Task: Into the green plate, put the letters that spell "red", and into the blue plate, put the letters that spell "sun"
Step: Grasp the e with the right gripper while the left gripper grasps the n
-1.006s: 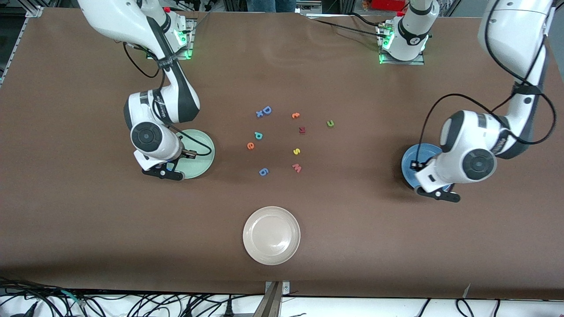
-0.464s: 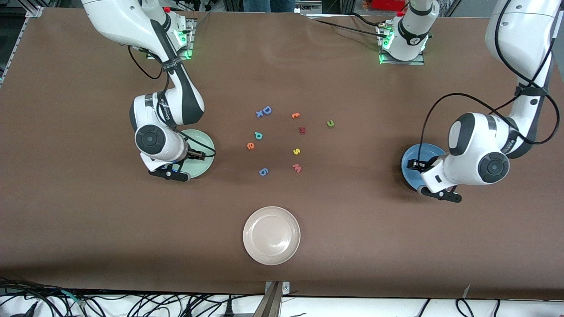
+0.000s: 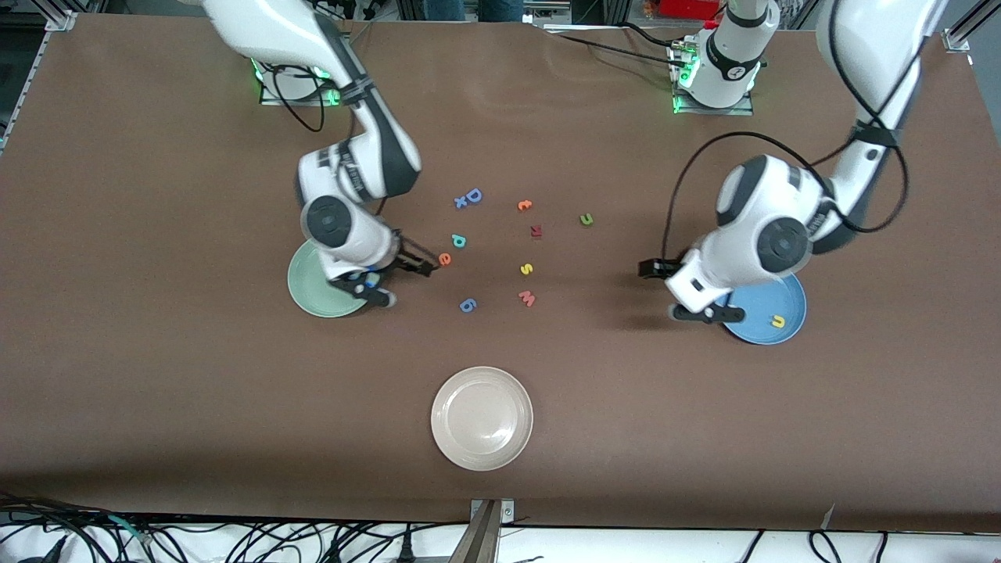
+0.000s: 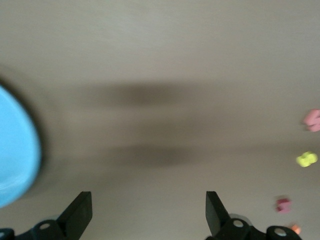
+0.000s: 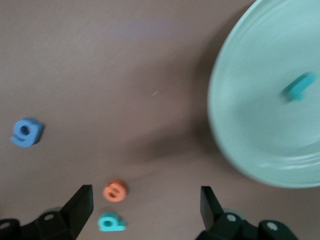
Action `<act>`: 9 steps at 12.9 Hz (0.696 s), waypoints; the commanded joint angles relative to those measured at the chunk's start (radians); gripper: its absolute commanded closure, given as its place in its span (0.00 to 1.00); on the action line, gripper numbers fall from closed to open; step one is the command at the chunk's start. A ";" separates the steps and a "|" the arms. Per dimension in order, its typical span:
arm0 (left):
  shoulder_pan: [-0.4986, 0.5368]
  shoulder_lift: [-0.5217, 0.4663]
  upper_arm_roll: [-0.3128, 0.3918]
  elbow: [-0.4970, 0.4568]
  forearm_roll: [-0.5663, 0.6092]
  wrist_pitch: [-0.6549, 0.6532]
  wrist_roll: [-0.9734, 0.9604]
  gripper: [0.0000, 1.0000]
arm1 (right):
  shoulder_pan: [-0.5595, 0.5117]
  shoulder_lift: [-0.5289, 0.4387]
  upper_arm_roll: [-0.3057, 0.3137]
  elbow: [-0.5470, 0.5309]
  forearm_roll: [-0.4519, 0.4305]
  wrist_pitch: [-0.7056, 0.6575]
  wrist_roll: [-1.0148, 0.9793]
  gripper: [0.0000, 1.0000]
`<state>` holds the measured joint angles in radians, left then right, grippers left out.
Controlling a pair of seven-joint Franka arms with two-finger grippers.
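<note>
Gripper on right arm [image 3: 422, 266] wide, empty, by orange e [image 3: 444, 259], near green plate [image 3: 306, 291] w/ teal r [image 5: 300, 86]. Left gripper [image 3: 651, 269] wide, empty, beside blue plate [image 3: 788, 301] w/ yellow u [image 3: 777, 320]

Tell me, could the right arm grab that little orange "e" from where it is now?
Probably yes: the right gripper, open, is right beside the orange "e", which lies on bare table right next to a teal letter.

High front camera facing the robots, wrist cameras looking straight down close, sharing table [image 3: 156, 375] and letters.
</note>
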<state>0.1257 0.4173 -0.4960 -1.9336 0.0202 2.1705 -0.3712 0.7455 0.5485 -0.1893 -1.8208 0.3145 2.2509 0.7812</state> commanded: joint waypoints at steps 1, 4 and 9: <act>0.009 -0.101 -0.070 -0.236 -0.016 0.187 -0.131 0.00 | 0.083 0.056 -0.015 -0.005 0.015 0.100 0.116 0.05; -0.009 -0.111 -0.145 -0.386 0.042 0.391 -0.355 0.00 | 0.127 0.106 -0.028 -0.006 0.014 0.171 0.159 0.12; -0.113 -0.069 -0.148 -0.407 0.306 0.397 -0.767 0.00 | 0.169 0.113 -0.078 -0.017 -0.034 0.174 0.167 0.39</act>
<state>0.0320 0.3583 -0.6443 -2.3211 0.2537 2.5601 -1.0273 0.8831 0.6658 -0.2427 -1.8263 0.2971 2.4174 0.9340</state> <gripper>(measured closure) 0.000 0.225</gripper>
